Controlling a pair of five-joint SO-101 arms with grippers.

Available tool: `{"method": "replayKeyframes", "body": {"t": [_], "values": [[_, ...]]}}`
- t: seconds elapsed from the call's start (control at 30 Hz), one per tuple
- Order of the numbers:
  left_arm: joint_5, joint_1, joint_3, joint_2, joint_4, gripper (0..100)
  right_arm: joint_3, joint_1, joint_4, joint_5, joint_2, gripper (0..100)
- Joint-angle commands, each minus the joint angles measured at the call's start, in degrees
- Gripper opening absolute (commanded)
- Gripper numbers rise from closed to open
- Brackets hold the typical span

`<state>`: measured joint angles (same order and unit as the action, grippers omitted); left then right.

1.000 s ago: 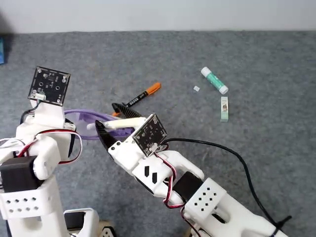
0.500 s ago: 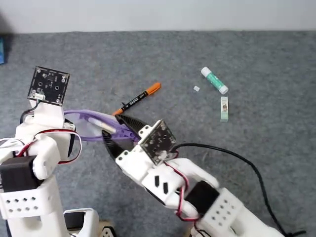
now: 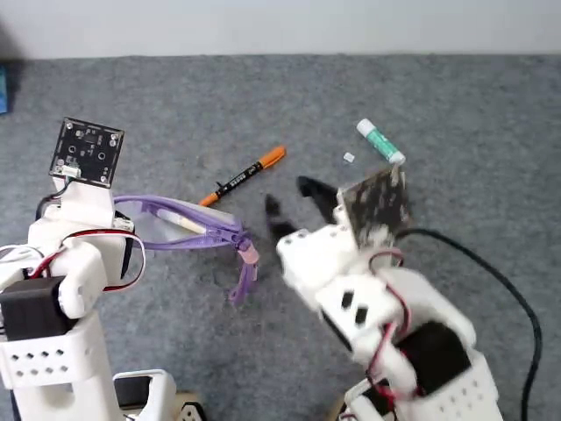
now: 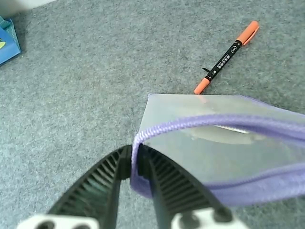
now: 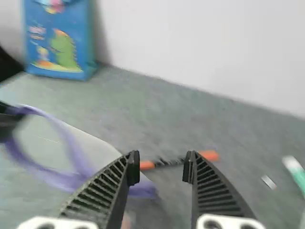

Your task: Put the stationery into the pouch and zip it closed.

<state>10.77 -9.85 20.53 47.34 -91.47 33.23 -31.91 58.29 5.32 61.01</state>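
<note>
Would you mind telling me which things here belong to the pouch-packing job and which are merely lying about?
Job: pouch, held by the left end effector; orange pen; glue stick; white item inside the pouch.
Lying about: blue box; small white scrap.

A grey, felt-covered tabletop (image 3: 175, 96) carries a scatter of stationery. A black pen (image 3: 241, 178) with an orange cap lies at a slant near the middle. A green-and-white glue stick (image 3: 380, 143) rests well apart from it toward the far side, with a small white scrap (image 3: 349, 158) just beside it. A clear pouch (image 4: 214, 143) with a purple zip is held above the felt by the left end effector, its purple strap (image 3: 244, 267) hanging down. A blue box (image 4: 8, 39) stands at the tabletop's far edge.
</note>
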Motion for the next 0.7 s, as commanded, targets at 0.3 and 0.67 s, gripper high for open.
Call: {"method": "replayKeyframes", "body": {"t": [0.3,0.67], "values": [[-0.53,0.09,1.27,-1.05,0.44,1,-8.62,25.19,2.24,0.35,-34.33,15.8],[-0.53,0.09,1.27,-1.05,0.44,1,-42.55,31.52,17.19,0.35,-72.04,15.9]]}}
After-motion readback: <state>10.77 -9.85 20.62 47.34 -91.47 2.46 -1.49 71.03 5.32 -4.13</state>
